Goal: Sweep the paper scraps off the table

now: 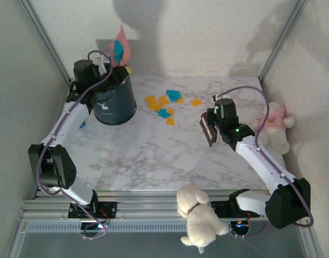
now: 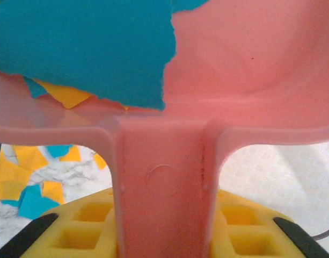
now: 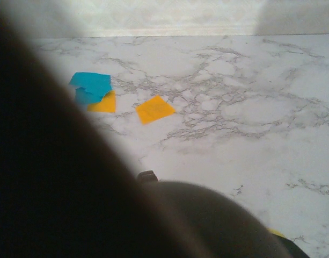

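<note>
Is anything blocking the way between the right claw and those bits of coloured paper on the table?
Nothing visible does. Only bare marble table lies between the right gripper, which carries a dark tool, and the paper scraps.

On my top feed a pink dustpan stands tilted up on end above a dark blue bin at the far left. The bin carries a small white deer print on its side. On the left wrist feed the dustpan shows its flat handle running straight up into the scoop. A small dark brush hangs right of centre. A plush bear in a pink top sits at the right edge, and a fluffy white plush dog lies at the near edge, right of middle.
</note>
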Robot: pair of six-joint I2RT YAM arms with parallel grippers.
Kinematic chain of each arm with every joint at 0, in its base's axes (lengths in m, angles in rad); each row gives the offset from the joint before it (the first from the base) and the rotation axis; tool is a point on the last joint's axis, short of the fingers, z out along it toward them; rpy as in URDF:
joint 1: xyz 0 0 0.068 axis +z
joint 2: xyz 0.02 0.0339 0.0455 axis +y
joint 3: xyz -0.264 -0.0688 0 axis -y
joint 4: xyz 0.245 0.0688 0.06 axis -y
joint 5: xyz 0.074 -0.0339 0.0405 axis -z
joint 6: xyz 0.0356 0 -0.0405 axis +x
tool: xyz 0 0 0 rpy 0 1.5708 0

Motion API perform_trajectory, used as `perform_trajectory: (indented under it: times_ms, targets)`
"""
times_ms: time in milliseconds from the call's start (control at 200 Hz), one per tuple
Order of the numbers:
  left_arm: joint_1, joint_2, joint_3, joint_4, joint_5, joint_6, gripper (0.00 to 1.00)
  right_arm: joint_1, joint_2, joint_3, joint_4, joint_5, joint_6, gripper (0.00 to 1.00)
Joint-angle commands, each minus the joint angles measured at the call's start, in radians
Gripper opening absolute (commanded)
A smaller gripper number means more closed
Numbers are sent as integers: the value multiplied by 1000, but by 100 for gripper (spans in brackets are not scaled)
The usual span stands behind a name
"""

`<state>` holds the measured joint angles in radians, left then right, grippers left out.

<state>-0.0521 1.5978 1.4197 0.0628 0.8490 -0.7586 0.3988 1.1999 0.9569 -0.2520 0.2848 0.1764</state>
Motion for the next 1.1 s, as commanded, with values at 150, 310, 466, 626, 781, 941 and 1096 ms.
perform_trajectory:
  times_ms: [150,310,466,626,781,941,1096]
  targets:
    - [43,4,-42,195,49,-173,0,-5,0,13,5,-2,4,0]
    - [61,17,-71,299,67,-278,0,-6,-2,13,4,-1,4,0]
    - [78,32,-104,392,72,-379,0,-6,-3,11,4,-1,4,0]
    - [86,53,-133,477,77,-476,0,-7,-6,11,2,4,1,0]
    - [88,75,-154,561,78,-560,0,-7,-7,11,-1,4,0,0]
    - [88,91,-174,643,83,-634,0,-6,-9,9,-3,7,0,0]
    - [87,106,-211,777,78,-745,0,-6,-9,12,-3,7,-1,0]
